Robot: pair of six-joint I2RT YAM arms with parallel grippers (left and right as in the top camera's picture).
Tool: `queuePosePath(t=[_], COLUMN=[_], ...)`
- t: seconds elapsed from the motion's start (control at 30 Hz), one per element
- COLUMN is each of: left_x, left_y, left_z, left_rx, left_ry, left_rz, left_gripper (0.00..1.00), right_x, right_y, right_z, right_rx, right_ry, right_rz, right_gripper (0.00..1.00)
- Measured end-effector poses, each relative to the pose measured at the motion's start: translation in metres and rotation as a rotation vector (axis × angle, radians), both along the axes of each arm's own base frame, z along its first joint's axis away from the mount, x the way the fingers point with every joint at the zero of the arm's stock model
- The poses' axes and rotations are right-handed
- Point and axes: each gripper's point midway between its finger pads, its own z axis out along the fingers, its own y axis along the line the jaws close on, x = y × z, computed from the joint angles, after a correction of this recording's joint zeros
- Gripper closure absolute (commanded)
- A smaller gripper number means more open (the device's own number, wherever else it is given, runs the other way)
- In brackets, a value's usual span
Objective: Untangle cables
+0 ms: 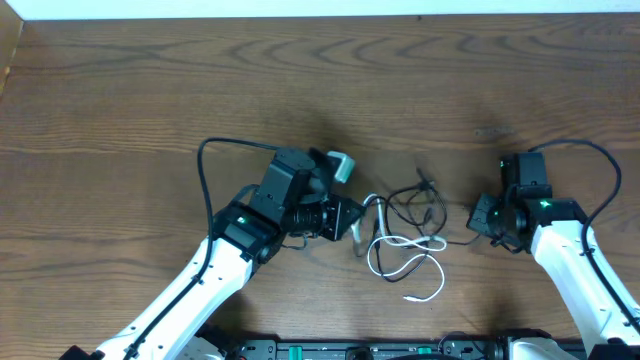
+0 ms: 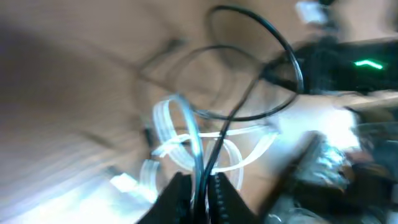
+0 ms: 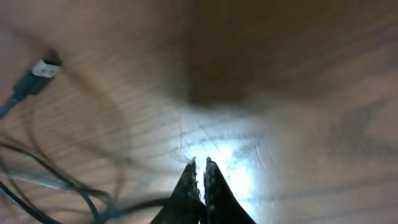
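We count two cables, one white cable (image 1: 405, 266) and one black cable (image 1: 409, 199), looped together between two grippers, near the 6 o'clock edge of the table (image 1: 150, 100). Our left gripper (image 1: 358, 226), at 9 o'clock of the tangle, pinches the white cable in narrow jaws; our right gripper (image 1: 476, 216), at 3 o'clock, has its jaws pressed together. Open wood stretches toward 12 o'clock.

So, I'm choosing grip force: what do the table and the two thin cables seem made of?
The brown table: wood or wood-look laminate, low sheen, visible grain. The thin white cable and thin black cable: probably flexible plastic sheathing, smooth; both lie in loose curls.
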Motion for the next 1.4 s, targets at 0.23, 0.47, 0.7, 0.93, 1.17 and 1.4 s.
queuePosePath(t=[0.23, 0.47, 0.7, 0.93, 1.17, 1.4], left_x=[0.028, 0.028, 0.018, 0.014, 0.014, 0.016], left_y=[0.034, 0.030, 0.012, 0.002, 0.000, 0.001], left_z=[-0.016, -0.014, -0.003, 0.005, -0.004, -0.019], left_rx=[0.178, 0.157, 0.060, 0.001, 0.010, 0.041], left_ry=[-0.077, -0.075, -0.057, -0.056, -0.027, 0.006], left_rz=[0.180, 0.170, 0.088, 0.041, 0.033, 0.040], left_gripper=[0.40, 0.37, 0.38, 0.38, 0.38, 0.38], right_x=[0.015, 0.032, 0.018, -0.004, -0.015, -0.003], right_y=[0.011, 0.062, 0.132, 0.164, 0.183, 0.166], right_z=[0.006, 0.028, 0.082, 0.107, 0.118, 0.076], right_rx=[0.060, 0.278, 0.658, 0.829, 0.883, 0.681], right_ry=[-0.067, -0.215, -0.419, -0.475, -0.503, -0.329], right_rz=[0.095, 0.374, 0.741, 0.907, 1.005, 0.802], right_gripper=[0.99, 0.99, 0.99, 0.99, 0.99, 0.99])
